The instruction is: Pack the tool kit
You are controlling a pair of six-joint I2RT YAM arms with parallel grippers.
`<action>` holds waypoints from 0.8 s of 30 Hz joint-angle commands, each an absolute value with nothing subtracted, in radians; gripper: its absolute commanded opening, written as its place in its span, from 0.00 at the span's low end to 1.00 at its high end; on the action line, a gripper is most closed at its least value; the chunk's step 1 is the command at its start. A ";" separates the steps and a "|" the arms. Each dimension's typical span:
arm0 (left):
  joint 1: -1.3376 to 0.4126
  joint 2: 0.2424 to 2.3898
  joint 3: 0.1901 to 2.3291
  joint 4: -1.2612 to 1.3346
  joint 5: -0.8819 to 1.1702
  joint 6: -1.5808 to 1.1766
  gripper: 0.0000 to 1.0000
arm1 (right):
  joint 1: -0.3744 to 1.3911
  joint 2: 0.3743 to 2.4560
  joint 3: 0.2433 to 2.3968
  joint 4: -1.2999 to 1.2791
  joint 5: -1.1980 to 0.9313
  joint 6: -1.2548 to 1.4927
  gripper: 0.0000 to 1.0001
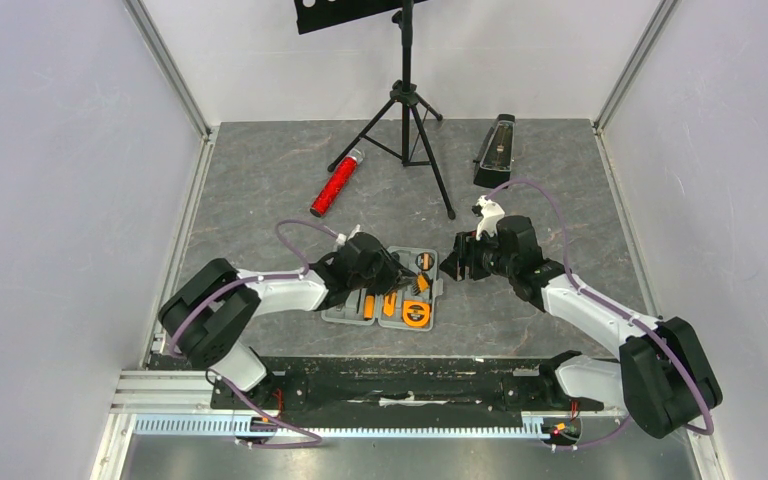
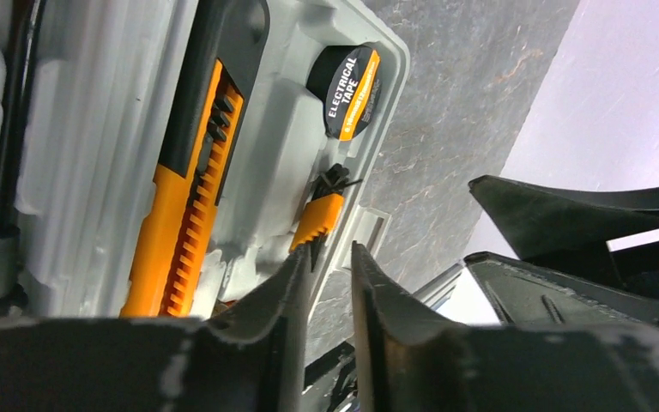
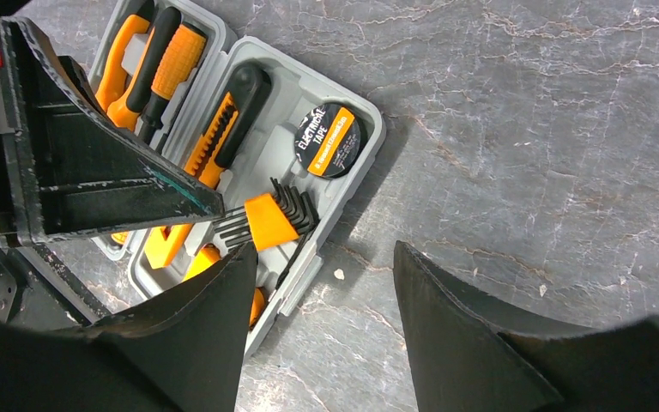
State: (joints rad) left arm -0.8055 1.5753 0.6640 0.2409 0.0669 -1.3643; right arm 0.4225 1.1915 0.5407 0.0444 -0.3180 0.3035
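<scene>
Tool kit case (image 3: 376,129) with "ELECTRICAL TAPE" roll (image 3: 329,140) inside.

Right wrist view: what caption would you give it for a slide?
Right claw, open, beside the grey tool case with utility knife, electrical tape and hex keys inside.

Grey clamshell case (image 1: 336,316) lay open, flat on counter, lower centre of top view. Right-wrist view: orange/black knife (image 3: 214,146) in centre recess, black tape roll (image 3: 329,140) at its right, hex-key set (image 3: 270,219) below, screwdrivers (image 3: 167,64) upper left.
</scene>
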 commanded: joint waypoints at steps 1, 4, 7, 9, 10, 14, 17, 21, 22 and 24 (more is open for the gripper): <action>-0.814 1.511 0.648 0.278 0.012 -1.412 0.33 | 0.420 1.169 0.535 0.078 -0.334 0.299 0.62; -0.815 1.478 0.639 0.271 0.004 -1.397 0.38 | 0.420 1.169 0.538 0.075 -0.336 0.296 0.62; -0.813 1.451 0.658 0.229 -0.033 -1.340 0.46 | 0.420 1.168 0.541 0.071 -0.336 0.289 0.62; -0.812 1.450 0.678 0.218 -0.032 -1.286 0.50 | 0.420 1.167 0.545 0.069 -0.339 0.287 0.62; -0.809 1.454 0.698 0.205 -0.027 -1.257 0.50 | 0.420 1.167 0.547 0.067 -0.339 0.284 0.62; -0.780 1.490 0.800 0.118 0.044 -1.067 0.50 | 0.420 1.160 0.552 0.058 -0.351 0.256 0.62; -0.760 1.498 0.887 0.014 0.073 -0.895 0.51 | 0.420 1.154 0.563 0.055 -0.382 0.213 0.62; -0.679 1.410 0.888 -0.068 0.061 -0.766 0.53 | 0.454 1.161 0.635 0.002 -0.395 0.077 0.62; -0.634 1.386 0.888 -0.089 0.072 -0.743 0.55 | 0.471 1.172 0.668 -0.049 -0.388 0.037 0.63; -0.540 1.343 0.910 -0.178 0.103 -0.669 0.58 | 0.513 1.207 0.739 -0.118 -0.371 -0.064 0.63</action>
State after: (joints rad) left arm -0.6849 1.4395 0.8707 -0.0151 0.0734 -0.8909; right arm 0.4534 1.1793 0.5941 -0.0376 -0.3672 0.1375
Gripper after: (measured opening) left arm 0.551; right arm 0.624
